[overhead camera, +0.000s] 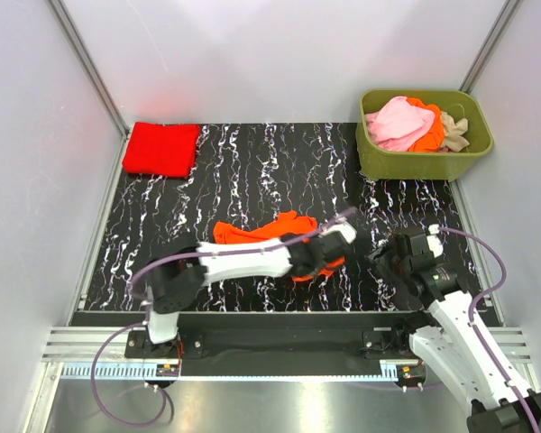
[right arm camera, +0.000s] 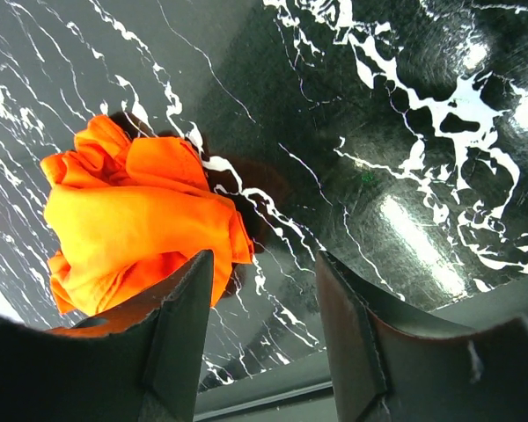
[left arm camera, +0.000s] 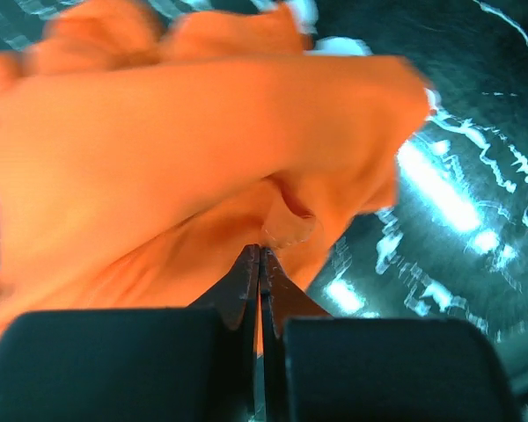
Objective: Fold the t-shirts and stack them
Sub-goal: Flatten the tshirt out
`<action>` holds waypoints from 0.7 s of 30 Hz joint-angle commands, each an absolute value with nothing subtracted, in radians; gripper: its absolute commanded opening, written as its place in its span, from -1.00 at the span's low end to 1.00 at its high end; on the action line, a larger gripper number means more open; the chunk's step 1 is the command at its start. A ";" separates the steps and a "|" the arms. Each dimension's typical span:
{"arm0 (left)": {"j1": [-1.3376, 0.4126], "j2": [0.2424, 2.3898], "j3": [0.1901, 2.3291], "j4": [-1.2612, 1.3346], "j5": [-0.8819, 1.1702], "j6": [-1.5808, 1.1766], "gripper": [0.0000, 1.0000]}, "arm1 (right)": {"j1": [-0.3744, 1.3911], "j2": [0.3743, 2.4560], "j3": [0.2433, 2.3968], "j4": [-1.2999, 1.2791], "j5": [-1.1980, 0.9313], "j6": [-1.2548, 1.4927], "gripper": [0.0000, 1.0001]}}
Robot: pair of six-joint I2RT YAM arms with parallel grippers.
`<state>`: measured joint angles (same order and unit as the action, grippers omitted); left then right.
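Orange t-shirt (overhead camera: 263, 232) lies crumpled at mid-counter, toward the near edge. Left end effector (overhead camera: 319, 258) is at the shirt's right edge; in the wrist view its jaws are pressed together, pinching a fold of the orange cloth at the tips (left arm camera: 260, 260). Right end effector (overhead camera: 389, 259) is just right of the shirt and not touching it, jaws spread wide (right arm camera: 264, 268) over bare counter (overhead camera: 252, 171), black with white veins. Red t-shirt (overhead camera: 160, 148) lies folded flat in the far-left corner. An olive-green tub (overhead camera: 415, 164) at far right holds a pink t-shirt (overhead camera: 398, 122), another orange one (overhead camera: 431, 135) and a beige one (overhead camera: 454, 132), all heaped loosely.
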<state>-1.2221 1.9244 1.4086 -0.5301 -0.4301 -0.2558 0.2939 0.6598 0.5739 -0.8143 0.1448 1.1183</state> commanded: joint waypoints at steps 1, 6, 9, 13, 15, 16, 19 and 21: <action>-1.143 1.666 1.353 -0.515 -0.348 -0.348 -1.00 | 0.291 0.681 0.609 -0.796 0.134 1.101 0.13; -0.908 1.292 1.247 -0.609 -0.288 -0.399 -1.00 | 0.293 0.788 0.580 -0.701 0.002 1.097 0.08; -0.781 1.120 1.264 -0.708 -0.343 -0.384 -1.00 | 0.295 0.883 0.554 -0.605 -0.089 1.106 0.07; -0.710 0.976 1.275 -0.779 -0.448 -0.358 -1.00 | 0.314 0.988 0.566 -0.514 -0.106 1.114 0.06; -0.686 0.957 1.252 -0.782 -0.414 -0.354 -1.00 | 0.353 1.043 0.607 -0.506 -0.092 1.109 0.07; -0.683 0.944 1.241 -0.784 -0.404 -0.356 -1.00 | 0.368 1.060 0.624 -0.503 -0.084 1.109 0.06; -0.675 0.922 1.198 -0.782 -0.399 -0.364 -1.00 | 0.432 1.141 0.672 -0.503 -0.061 1.141 0.07; -0.663 0.911 1.168 -0.782 -0.422 -0.365 -1.00 | 0.466 1.166 0.683 -0.500 -0.055 1.192 0.07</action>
<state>-0.6750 0.9180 1.2087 -0.7658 -0.4011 -0.3672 0.4263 1.1381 0.6239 -0.5472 -0.0696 1.1309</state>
